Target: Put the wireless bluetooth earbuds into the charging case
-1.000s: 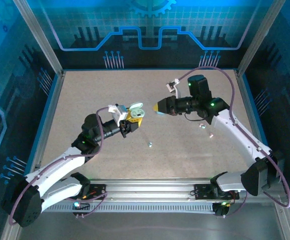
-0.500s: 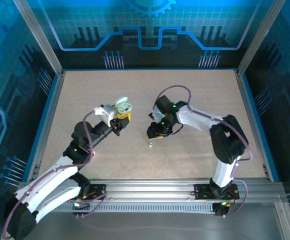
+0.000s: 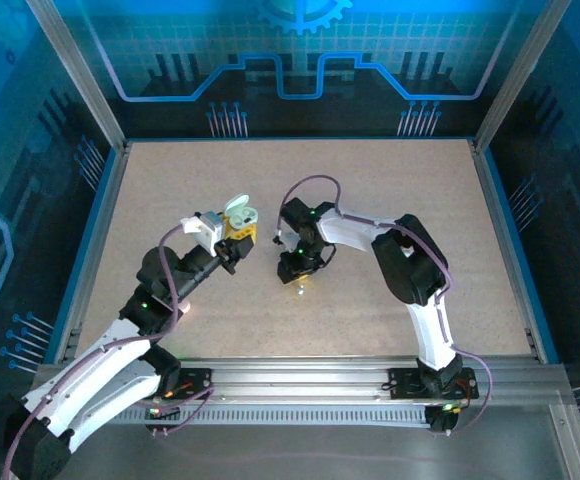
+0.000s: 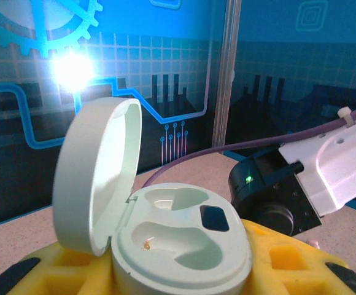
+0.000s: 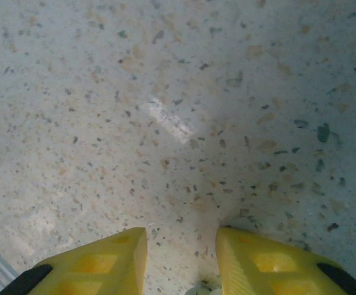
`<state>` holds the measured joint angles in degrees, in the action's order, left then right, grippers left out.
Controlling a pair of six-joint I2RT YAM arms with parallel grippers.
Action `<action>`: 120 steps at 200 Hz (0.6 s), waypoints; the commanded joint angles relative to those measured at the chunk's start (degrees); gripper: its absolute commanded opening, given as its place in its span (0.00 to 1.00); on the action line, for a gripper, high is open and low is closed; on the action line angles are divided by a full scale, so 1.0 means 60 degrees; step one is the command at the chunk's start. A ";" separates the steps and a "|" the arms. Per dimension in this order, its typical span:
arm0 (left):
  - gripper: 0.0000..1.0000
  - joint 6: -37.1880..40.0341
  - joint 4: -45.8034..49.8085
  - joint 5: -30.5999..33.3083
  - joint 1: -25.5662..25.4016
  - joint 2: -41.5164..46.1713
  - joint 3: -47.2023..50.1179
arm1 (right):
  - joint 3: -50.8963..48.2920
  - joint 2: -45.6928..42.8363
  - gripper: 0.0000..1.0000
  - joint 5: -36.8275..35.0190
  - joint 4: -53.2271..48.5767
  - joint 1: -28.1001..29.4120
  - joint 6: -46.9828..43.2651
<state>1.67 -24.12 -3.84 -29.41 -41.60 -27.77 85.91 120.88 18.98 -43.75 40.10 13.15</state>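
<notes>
One tiny whitish glossy earbud (image 3: 298,291) lies near the middle of the speckled beige desk (image 3: 420,200), straddled by the right tool (image 5: 181,258), whose yellow fingers (image 5: 104,261) stand partly apart. The left tool (image 3: 238,235) clamps a pale green oval charging case (image 4: 184,246), with the lid raised and two wells showing.
</notes>
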 commanded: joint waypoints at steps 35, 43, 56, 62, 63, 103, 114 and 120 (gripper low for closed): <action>0.34 0.0059 -0.0127 -0.0018 0.0007 -0.0012 -0.0015 | -0.0972 -0.0752 0.30 0.0376 -0.0902 0.0092 -0.0571; 0.34 0.0033 -0.0161 -0.0041 0.0007 -0.0059 -0.0028 | -0.1090 -0.0883 0.30 0.0351 -0.0954 0.0099 -0.0576; 0.34 0.0004 -0.0196 -0.0100 0.0010 -0.0131 -0.0045 | -0.1305 -0.1104 0.29 0.0386 -0.0929 0.0099 -0.0563; 0.34 -0.0022 -0.0198 -0.0110 -0.0003 -0.0166 -0.0059 | -0.1376 -0.1173 0.28 0.0455 -0.0915 0.0086 -0.0556; 0.34 -0.0026 -0.0199 -0.0116 0.0003 -0.0168 -0.0059 | -0.1387 -0.1190 0.28 0.0462 -0.0913 0.0078 -0.0553; 0.34 -0.0116 -0.0200 -0.0210 0.0002 -0.0229 -0.0094 | -0.1853 -0.1613 0.30 0.0791 -0.0984 0.0085 -0.0393; 0.34 -0.0128 -0.0188 -0.0196 -0.0002 -0.0214 -0.0089 | -0.1975 -0.1699 0.30 0.0862 -0.1000 0.0098 -0.0349; 0.34 -0.0145 -0.0184 -0.0199 -0.0005 -0.0214 -0.0089 | -0.2023 -0.1731 0.30 0.0879 -0.0999 0.0087 -0.0320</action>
<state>1.45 -23.83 -3.92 -29.41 -43.18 -27.79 75.40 112.95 22.04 -47.70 40.18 10.87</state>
